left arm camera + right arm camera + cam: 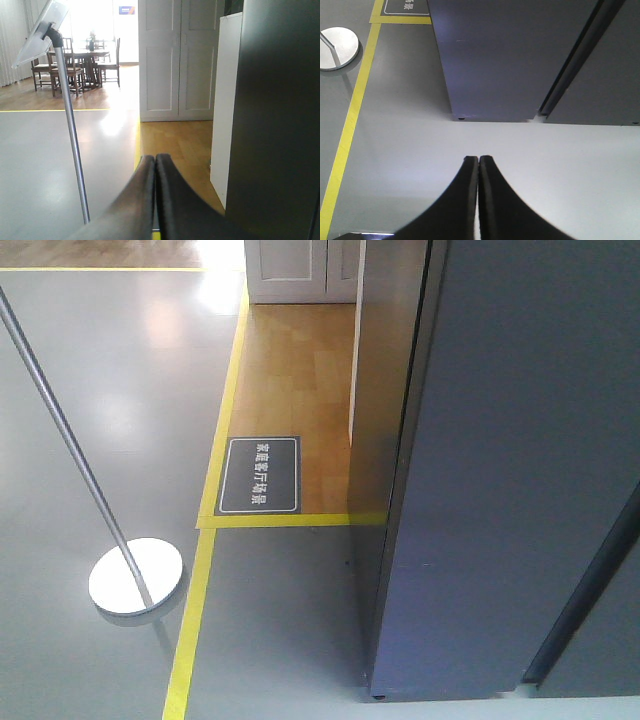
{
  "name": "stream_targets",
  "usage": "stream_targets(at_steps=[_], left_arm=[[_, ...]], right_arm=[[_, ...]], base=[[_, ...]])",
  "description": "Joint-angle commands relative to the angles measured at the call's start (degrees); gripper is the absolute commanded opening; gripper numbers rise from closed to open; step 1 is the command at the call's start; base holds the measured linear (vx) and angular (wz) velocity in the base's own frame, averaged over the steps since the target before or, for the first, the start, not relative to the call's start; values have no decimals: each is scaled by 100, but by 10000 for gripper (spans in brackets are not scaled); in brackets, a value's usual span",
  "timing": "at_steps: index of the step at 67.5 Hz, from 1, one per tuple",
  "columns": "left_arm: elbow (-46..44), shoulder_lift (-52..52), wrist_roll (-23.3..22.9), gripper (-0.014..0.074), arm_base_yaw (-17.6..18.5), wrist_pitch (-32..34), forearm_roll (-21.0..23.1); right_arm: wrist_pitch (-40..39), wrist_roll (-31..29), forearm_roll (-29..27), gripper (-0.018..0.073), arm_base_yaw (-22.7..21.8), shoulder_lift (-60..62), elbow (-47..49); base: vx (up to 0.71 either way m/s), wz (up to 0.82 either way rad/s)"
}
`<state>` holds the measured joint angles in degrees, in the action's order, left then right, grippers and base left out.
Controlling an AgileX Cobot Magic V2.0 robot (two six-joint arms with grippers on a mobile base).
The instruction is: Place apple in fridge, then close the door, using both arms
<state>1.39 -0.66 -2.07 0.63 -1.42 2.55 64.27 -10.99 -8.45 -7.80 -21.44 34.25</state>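
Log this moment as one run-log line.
left gripper: shut, empty | right gripper: shut, empty | fridge: door shut | apple: not visible

Matt dark fridge (500, 470), shiny metal pole (70, 440), glossy wood floor (300, 370)

The tall fridge (520, 470) is dark grey-blue beside a glossy grey floor (90, 390) edged with yellow tape lines (190, 640), a honey-brown wood-plank floor patch (300, 370), a black floor sign with white characters (260, 475), a silver metal pole on a round pale base (135, 575), and white panelled cabinet doors (177, 60).
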Motion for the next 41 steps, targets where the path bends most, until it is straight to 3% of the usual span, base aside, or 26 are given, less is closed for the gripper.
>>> stream_targets(at_steps=[1, 20, 24, 34, 41], left_arm=[[69, -90, -54, -6, -3, 423, 61], [69, -90, -54, -6, -3, 423, 61], [69, -90, -54, -6, -3, 423, 61], [69, -90, -54, -6, -3, 423, 61], [69, -90, -49, -6, -3, 418, 61]], right_arm=[[-282, -10, -19, -3, -10, -55, 137], [-287, -22, -4, -3, -4, 102, 137], [-494, -311, 220, -3, -4, 209, 48], [-2096, -530, 416, -3, -4, 681, -853], [-3671, -520, 56, -3, -4, 937, -1562]], base=[[0, 0], [0, 0], [0, 0], [0, 0], [0, 0]])
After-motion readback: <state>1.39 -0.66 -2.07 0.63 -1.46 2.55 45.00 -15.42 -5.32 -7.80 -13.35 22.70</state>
